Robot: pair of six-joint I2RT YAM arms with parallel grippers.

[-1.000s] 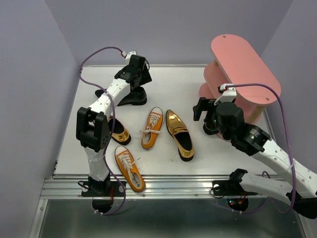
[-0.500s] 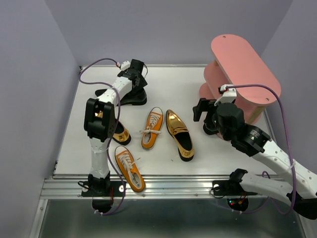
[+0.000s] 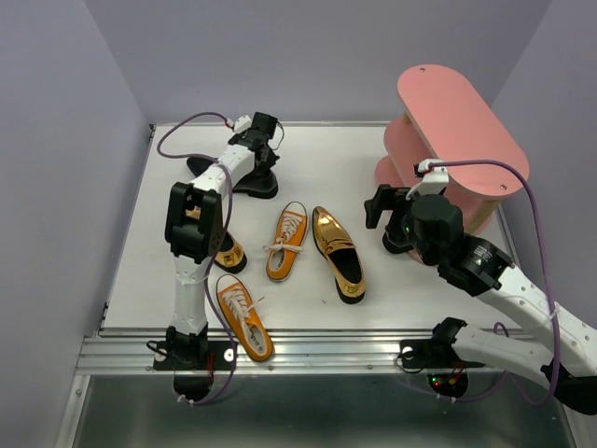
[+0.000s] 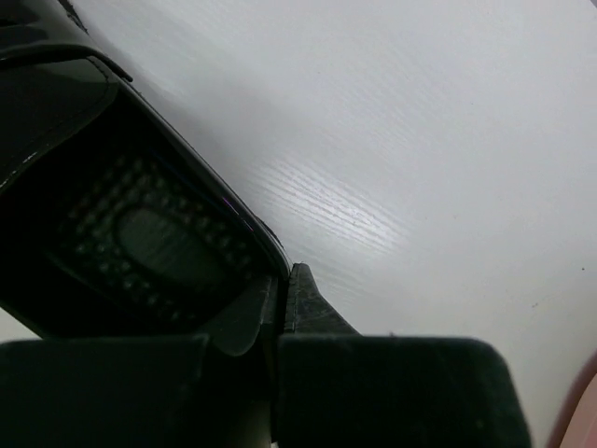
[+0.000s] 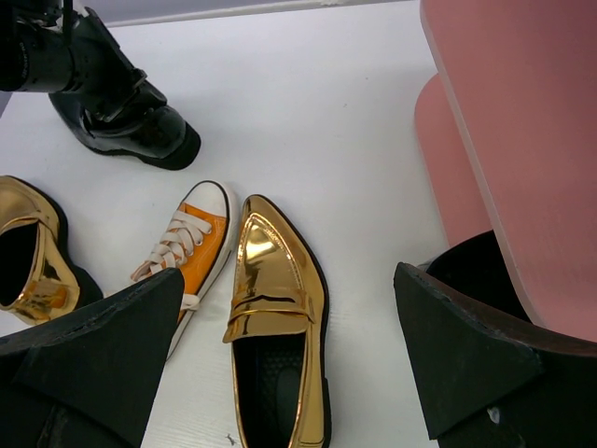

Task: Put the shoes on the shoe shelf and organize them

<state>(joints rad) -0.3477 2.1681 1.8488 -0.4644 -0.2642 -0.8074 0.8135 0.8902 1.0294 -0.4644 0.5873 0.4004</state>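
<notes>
Your left gripper (image 4: 283,297) is clenched on the side wall of a black dress shoe (image 3: 256,187) at the far left of the table (image 3: 354,159), 1 finger inside the shoe and 1 outside. Nearer you, a gold loafer (image 3: 227,254) sits half hidden behind your left arm, and an orange sneaker (image 3: 244,317) lies by the near edge. In the centre, the other orange sneaker (image 3: 288,239) and the second gold loafer (image 3: 338,254) lie side by side. Above that loafer, your right gripper (image 5: 289,280) hangs spread wide, grasping nothing. Beneath it, a second black shoe (image 5: 471,266) sits at the foot of the pink shoe shelf (image 3: 457,112), far right; no shoe shows on its top board.
</notes>
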